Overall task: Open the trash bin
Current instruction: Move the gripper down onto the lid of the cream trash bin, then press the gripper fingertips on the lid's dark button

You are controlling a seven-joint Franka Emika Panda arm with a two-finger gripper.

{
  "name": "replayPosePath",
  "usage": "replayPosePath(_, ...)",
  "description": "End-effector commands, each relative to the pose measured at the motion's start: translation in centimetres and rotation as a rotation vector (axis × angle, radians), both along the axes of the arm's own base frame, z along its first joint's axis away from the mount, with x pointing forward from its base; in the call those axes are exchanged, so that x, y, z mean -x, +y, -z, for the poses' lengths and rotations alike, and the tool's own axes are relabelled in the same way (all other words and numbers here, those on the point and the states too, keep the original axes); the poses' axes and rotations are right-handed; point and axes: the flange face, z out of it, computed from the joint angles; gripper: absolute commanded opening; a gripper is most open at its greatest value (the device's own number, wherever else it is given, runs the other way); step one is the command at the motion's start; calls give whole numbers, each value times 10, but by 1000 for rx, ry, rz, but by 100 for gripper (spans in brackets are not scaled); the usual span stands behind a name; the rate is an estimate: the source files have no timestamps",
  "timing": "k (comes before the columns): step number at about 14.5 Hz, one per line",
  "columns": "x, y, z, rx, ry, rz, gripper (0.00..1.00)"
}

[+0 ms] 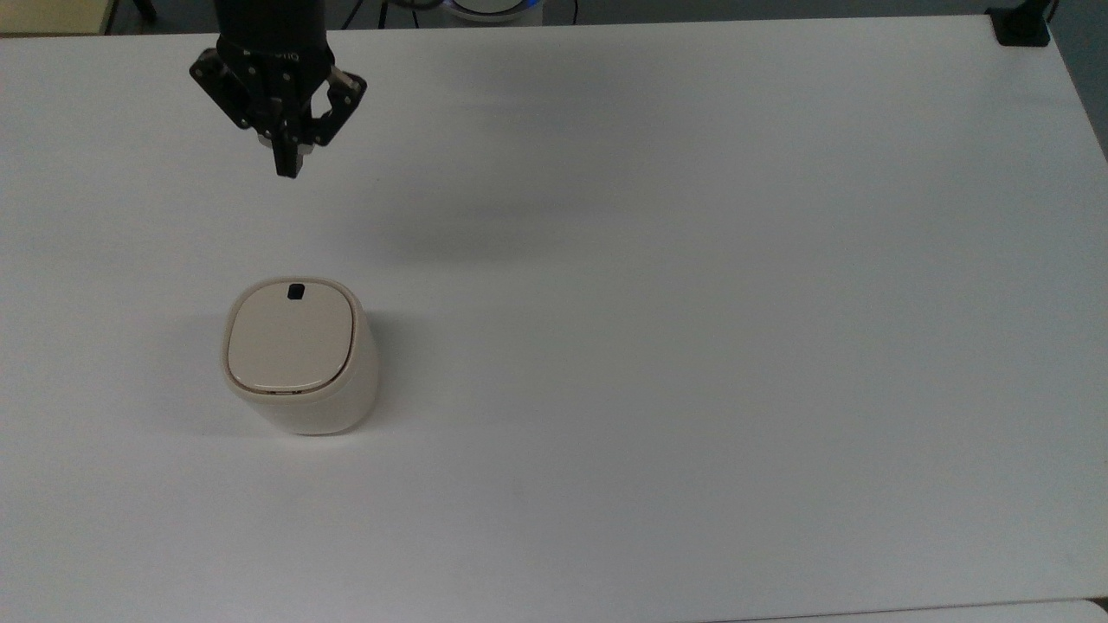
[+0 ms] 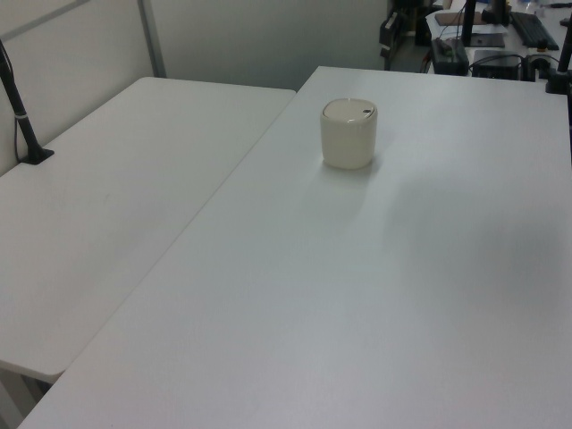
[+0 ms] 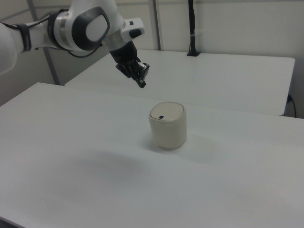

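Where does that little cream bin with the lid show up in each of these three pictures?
Top view: the trash bin stands left of centre, on the white table.
Left view: it stands in the upper middle, toward the table's far end.
Right view: it stands at centre, below the gripper.
Shared landmark: the small black button at the lid's edge.
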Motion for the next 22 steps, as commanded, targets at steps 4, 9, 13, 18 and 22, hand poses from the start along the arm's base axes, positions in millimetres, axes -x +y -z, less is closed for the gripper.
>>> replayPosePath(4,-11,-21,67,-40,-149,130,0)
replayPosePath(9,-14,-36,103,-30,-155,141,0)
replayPosePath(13,-22,-36,129,-30,-121,145,0)
replayPosePath(18,-30,-34,145,-43,-153,164,0)
replayPosePath(22,-30,-32,154,-39,-137,157,0)
